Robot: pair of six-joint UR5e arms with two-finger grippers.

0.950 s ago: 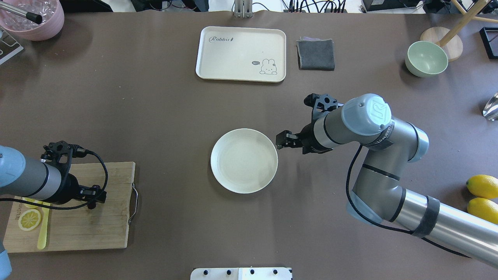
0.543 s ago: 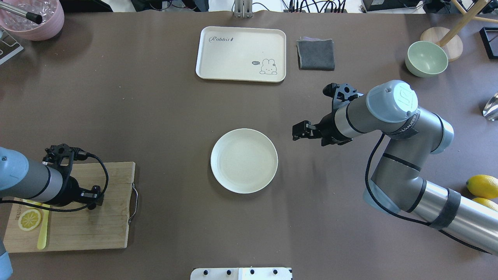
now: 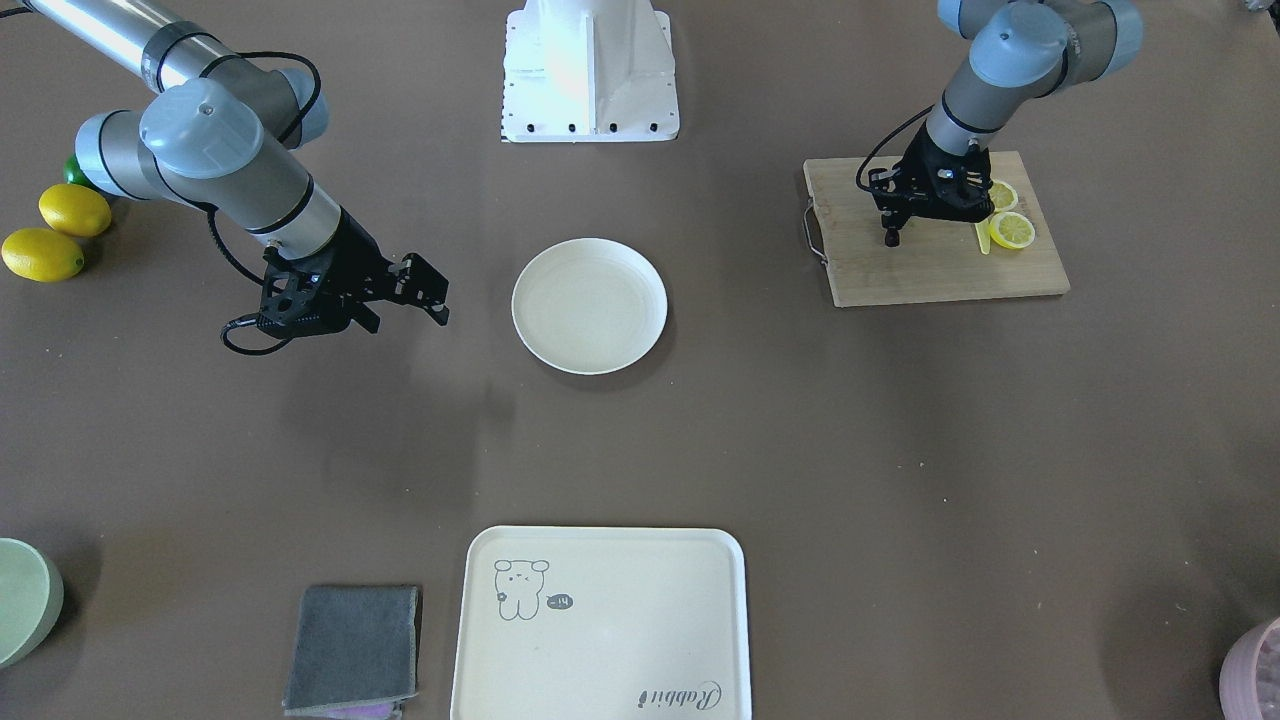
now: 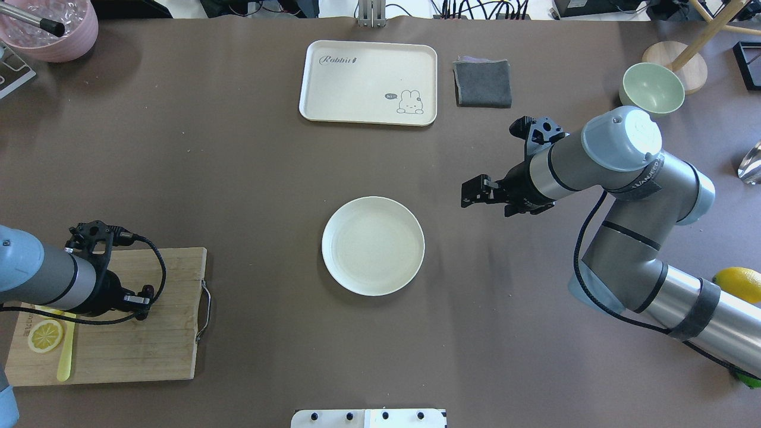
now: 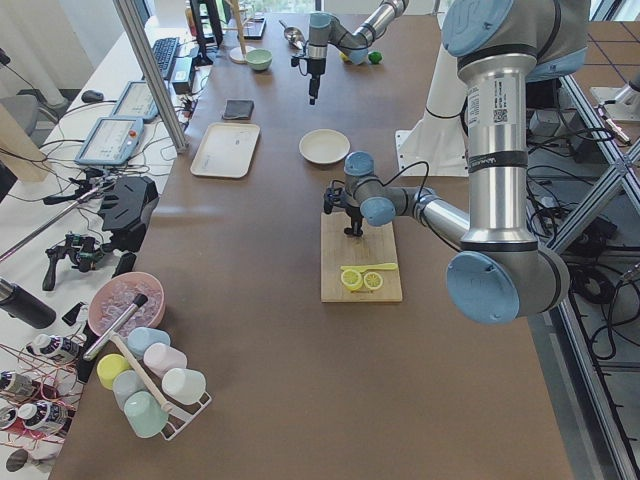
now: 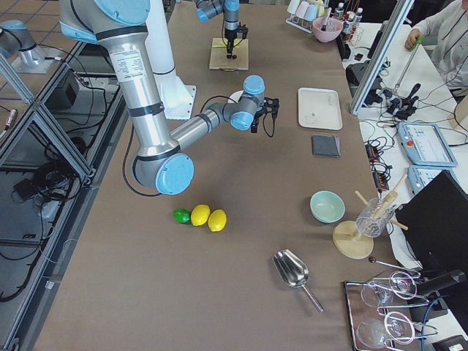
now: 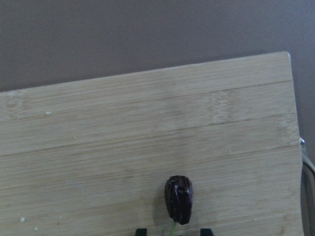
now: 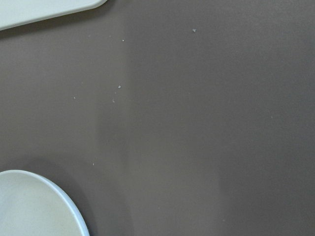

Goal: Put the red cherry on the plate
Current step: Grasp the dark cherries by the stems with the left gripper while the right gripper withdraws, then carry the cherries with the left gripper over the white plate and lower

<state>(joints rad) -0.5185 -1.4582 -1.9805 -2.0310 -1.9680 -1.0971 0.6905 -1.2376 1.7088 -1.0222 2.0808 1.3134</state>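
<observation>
The red cherry [image 7: 178, 199] shows in the left wrist view as one dark maroon fruit over the wooden cutting board [image 7: 147, 123], its green stem running down between my fingertips. My left gripper [image 7: 173, 230] points down at the board [image 4: 137, 333], jaws drawn narrow and closing on the cherry's stem. From the front it [image 3: 890, 232] shows a dark tip at its end. The cream plate [image 4: 373, 246] sits empty mid-table. Right of the plate, my right gripper [image 4: 474, 194] hovers open and holds nothing; its wrist view shows the plate's rim [image 8: 34, 206] and a corner of the tray.
Lemon slices [image 4: 45, 334] and a yellow knife lie on the board's left end. A rabbit tray [image 4: 368, 82], grey cloth [image 4: 483, 83] and green bowl [image 4: 651, 89] line the far side. Whole lemons [image 3: 60, 225] lie behind my right arm. A pink bowl [image 4: 53, 30] stands far left.
My right arm has pulled back from the plate's edge, going right and toward the far side. My left gripper has shifted slightly left over the board.
</observation>
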